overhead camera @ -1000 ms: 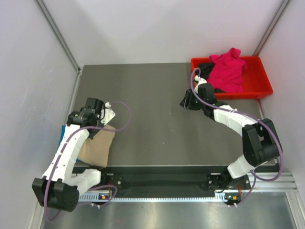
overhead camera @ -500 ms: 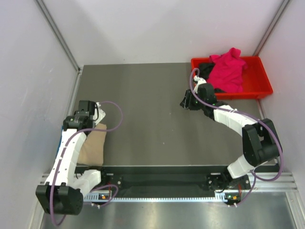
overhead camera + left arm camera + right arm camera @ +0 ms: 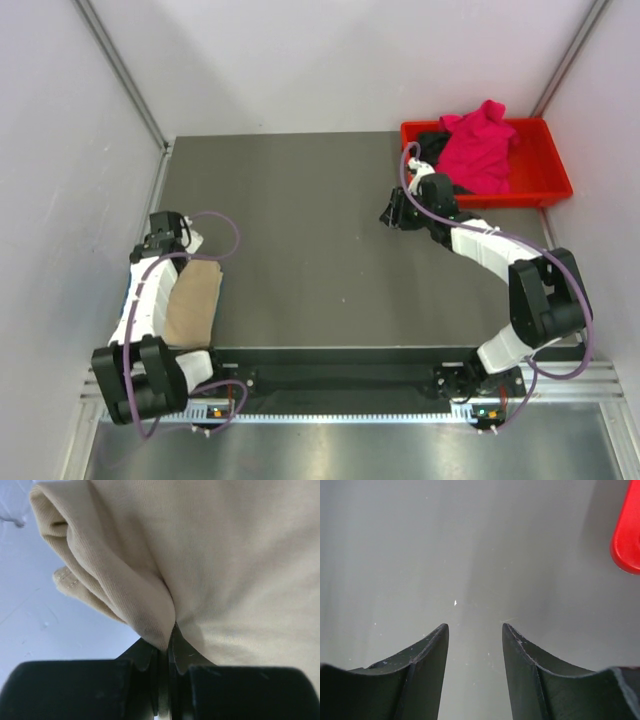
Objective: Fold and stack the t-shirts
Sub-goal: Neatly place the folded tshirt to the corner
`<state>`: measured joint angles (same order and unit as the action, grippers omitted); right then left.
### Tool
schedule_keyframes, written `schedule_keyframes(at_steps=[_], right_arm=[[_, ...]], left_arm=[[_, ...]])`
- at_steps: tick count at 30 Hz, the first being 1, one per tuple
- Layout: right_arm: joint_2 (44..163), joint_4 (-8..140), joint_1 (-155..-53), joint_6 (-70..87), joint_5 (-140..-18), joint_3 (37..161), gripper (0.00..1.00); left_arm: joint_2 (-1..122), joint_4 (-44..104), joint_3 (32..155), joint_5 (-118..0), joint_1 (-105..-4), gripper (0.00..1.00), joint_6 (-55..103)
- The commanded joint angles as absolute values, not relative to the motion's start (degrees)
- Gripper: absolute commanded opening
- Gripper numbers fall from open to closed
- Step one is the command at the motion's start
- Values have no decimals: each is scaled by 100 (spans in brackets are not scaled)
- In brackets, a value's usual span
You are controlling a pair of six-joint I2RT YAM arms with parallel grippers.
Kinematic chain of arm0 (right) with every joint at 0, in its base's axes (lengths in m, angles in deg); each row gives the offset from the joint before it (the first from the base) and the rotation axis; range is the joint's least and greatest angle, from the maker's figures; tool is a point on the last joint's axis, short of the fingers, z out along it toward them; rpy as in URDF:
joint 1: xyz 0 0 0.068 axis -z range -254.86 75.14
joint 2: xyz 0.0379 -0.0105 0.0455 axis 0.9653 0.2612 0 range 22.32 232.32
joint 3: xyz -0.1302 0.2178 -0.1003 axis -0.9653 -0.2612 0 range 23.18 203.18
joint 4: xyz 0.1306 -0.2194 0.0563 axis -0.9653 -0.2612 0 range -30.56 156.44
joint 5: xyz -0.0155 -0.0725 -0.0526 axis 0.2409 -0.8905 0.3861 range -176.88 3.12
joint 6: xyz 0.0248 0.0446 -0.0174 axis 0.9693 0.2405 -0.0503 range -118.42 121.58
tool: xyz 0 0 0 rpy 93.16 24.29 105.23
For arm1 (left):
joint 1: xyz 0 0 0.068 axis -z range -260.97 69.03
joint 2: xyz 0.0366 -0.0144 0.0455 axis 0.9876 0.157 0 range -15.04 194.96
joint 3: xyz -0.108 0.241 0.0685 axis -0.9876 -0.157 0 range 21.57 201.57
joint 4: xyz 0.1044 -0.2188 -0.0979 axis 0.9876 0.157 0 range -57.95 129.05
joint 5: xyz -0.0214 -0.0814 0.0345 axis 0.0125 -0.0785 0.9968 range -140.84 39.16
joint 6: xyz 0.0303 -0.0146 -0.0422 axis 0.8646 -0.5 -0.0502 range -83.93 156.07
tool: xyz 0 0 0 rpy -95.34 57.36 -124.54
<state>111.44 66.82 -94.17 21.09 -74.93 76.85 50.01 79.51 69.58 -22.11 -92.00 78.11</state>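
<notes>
A: Cloth from above, where is it?
B: The beige-tan t-shirt [image 3: 192, 305] lies at the near-left edge of the table [image 3: 300, 220], with the left gripper [image 3: 163, 235] at its far end. The magenta-pink t-shirt [image 3: 480, 145] is heaped beside the black t-shirt [image 3: 432, 143] in the red tray [image 3: 545, 185] at far right. The right gripper [image 3: 392, 214] hovers near that tray.
A: Left wrist?
B: Jaws pinched tight on a bunched beige fold.
A: Right wrist?
B: Fingers spread apart over the grey table, with the tray's corner at upper right.

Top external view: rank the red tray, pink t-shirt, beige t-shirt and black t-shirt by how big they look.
1. red tray
2. pink t-shirt and beige t-shirt: about alike; the left arm hides part of the beige one
3. black t-shirt, mostly covered by the pink
</notes>
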Motion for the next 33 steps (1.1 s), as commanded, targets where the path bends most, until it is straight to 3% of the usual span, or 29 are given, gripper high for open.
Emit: schedule_keyframes(at_steps=[1, 7, 8, 10, 12, 16, 20, 21, 24, 25, 28, 33], right_arm=[[11215, 6723, -9305, 2012, -7361, 7916, 48], [11250, 6670, -9288, 2012, -7352, 7978, 48], [11241, 6661, -9288, 2012, -7352, 7986, 48], [11224, 6652, -9279, 2021, -7343, 7978, 48], [11215, 6653, -9279, 2021, -7352, 7986, 48], [11223, 6652, -9270, 2047, -7352, 8004, 48], [11223, 6661, -9279, 2091, -7343, 7995, 48], [11223, 6661, -9279, 2109, -7343, 7987, 48], [11206, 6652, -9270, 2118, -7352, 7978, 48], [11206, 6487, -9279, 2127, -7343, 7986, 48], [11171, 6442, -9279, 2127, -7326, 7995, 47], [11100, 6380, -9279, 2065, -7360, 8004, 48]], left_arm=[[5254, 7038, 6789, -2121, -9537, 0, 8045], [5720, 6765, 6754, -2535, -10021, 0, 8037], [5781, 6730, 6719, -2474, -10056, 4, 8045], [5922, 6441, 6613, -2342, -10144, 30, 8107], [5975, 5898, 6455, -2018, -10285, 65, 8273], [6002, 5509, 6586, -1770, -10373, 70, 8266], [5844, 5262, 6780, -2068, -10382, 63, 7985], [5809, 5296, 6797, -2226, -10373, 51, 7932], [5720, 5253, 6762, -2973, -10373, 28, 7729], [5720, 5201, 6745, -3053, -10373, 15, 7694], [6009, 4779, 6622, -3001, -10434, 0, 7694], [6783, 4699, 6823, -3185, -10663, 0, 7589]])
